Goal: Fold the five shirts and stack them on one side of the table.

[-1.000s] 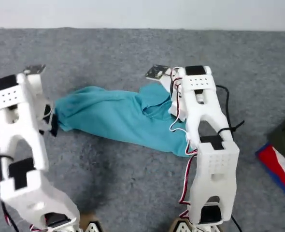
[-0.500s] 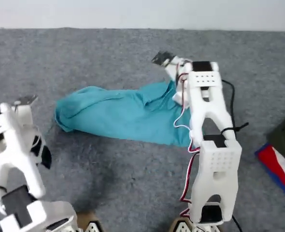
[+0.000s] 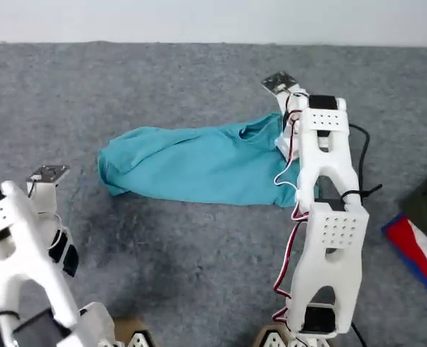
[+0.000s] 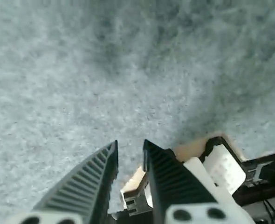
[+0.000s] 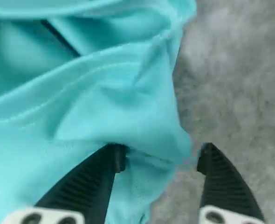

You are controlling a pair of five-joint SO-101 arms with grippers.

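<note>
Fuzzy grey carpet point(image 3: 199, 275) holds a soft, wrinkly teal shirt point(image 3: 192, 163). Over its bunched edge the right claw point(image 5: 161, 151) is spread wide. The left claw point(image 4: 129, 145) is barely apart.

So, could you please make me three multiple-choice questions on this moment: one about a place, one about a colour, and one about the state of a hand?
1. Where does the shirt lie?
A. Stretched out on the middle of the table
B. On a stack at the table's edge
C. Hanging from the left hand

2. What colour is this shirt?
A. Red
B. Yellow
C. Teal

3. How is the right hand?
A. Shut on the shirt, lifting it
B. Open, at one end of the shirt
C. Open over bare table, far from the shirt

Answers:
1 A: the high view shows it lying along the grey surface.
2 C: it is teal in the high view and the right wrist view.
3 B: in the right wrist view the jaws stand wide apart with fabric between them.
</note>
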